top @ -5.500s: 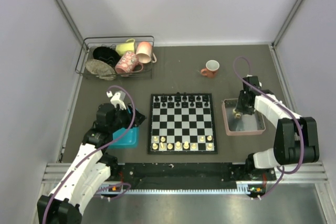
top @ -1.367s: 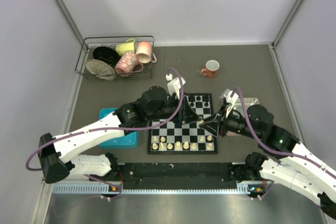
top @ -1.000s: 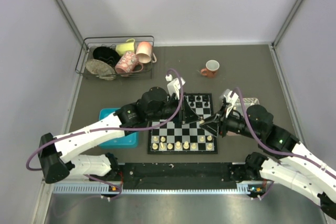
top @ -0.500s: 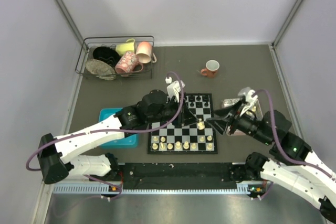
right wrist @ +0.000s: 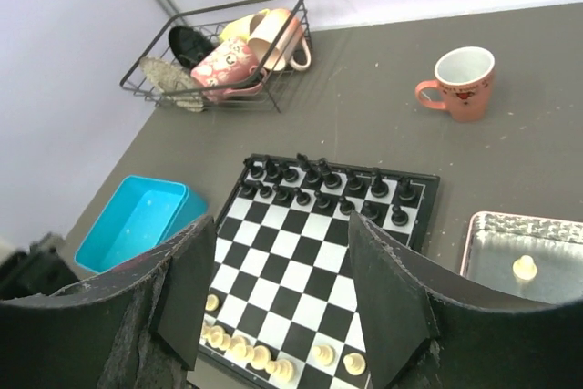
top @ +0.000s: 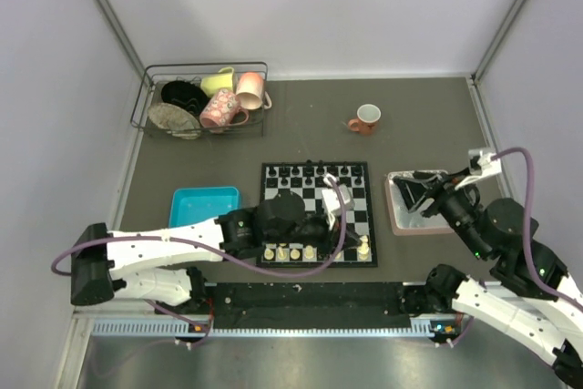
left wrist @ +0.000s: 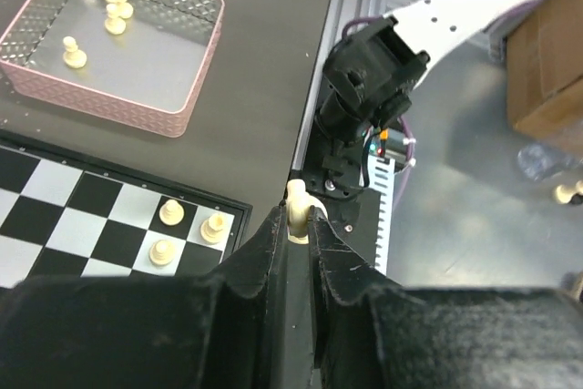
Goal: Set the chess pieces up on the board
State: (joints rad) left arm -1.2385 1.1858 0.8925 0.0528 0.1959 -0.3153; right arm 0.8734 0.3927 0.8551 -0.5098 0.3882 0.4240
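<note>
My left gripper [left wrist: 296,225] is shut on one cream-white chess piece [left wrist: 296,211], whose top pokes out between the fingertips. It hangs over the near right corner of the board [left wrist: 55,216], above three cream pieces [left wrist: 170,214]. From above, the left arm lies across the board [top: 301,190] and hides part of the cream row [top: 282,250]. My right gripper [right wrist: 282,252] is open and empty, up over the pink tray [top: 401,225]. Black pieces [right wrist: 328,184] fill the board's far rows.
The pink tray [left wrist: 173,116] holds several cream pieces [left wrist: 114,15]. A blue tray [top: 203,202] lies left of the board. A wire basket [top: 205,97] of cups stands at the back left, a red mug [top: 366,118] behind the board. White walls close in three sides.
The right gripper opened, let go of the cream piece over the board and drew back over the pink tray. The left gripper kept the piece and swung it toward the board's near right corner.
</note>
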